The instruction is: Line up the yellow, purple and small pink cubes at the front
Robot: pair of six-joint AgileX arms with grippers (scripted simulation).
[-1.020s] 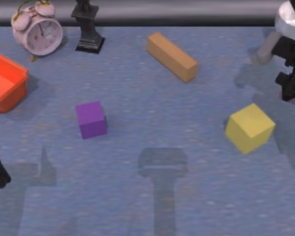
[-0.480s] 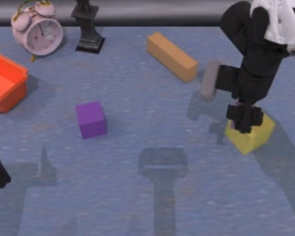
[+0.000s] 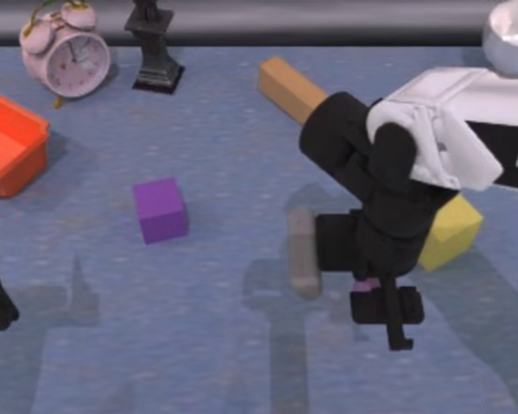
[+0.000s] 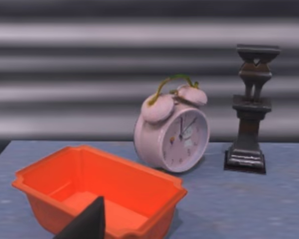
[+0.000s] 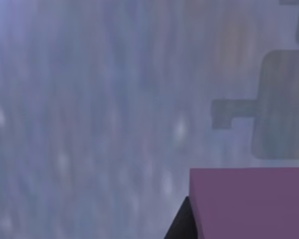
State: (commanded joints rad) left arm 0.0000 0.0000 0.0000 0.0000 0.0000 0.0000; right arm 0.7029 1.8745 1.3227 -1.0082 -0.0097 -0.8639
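Right, w/ the small pink cube clamped in our right gripper above the table's front-centre, we'd lower slow & level, leaving row room for yellow cube & purple cube; left gripper's state unclear, can't tell.

Right gripper mid-table, left arm parked

Blue speckled table carries: violet-purple cube center-left, yellow cube right, tan-orange block, orange plastic bin, pink alarm clock & dark statuette at back.
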